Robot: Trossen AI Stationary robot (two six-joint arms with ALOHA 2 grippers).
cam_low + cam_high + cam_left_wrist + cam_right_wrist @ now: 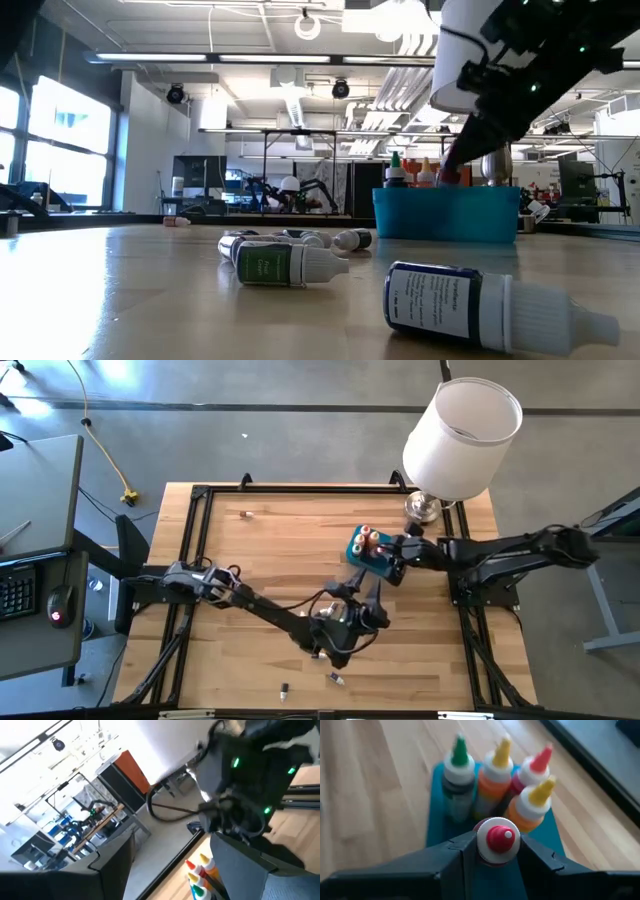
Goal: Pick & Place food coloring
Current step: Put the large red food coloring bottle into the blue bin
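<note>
The right gripper pinches a red-capped bottle just over the teal bin, where four bottles stand upright. The left gripper hovers mid-surface; whether its fingers are spread I cannot tell. More bottles lie on the wood.

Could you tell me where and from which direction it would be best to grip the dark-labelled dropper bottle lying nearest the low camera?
The dark-labelled bottle lies on its side on the table, cap pointing right in the low view. I would probably grip across its cylindrical body, coming straight down from above with the fingers straddling its width; the tapered cap would likely slip.
</note>
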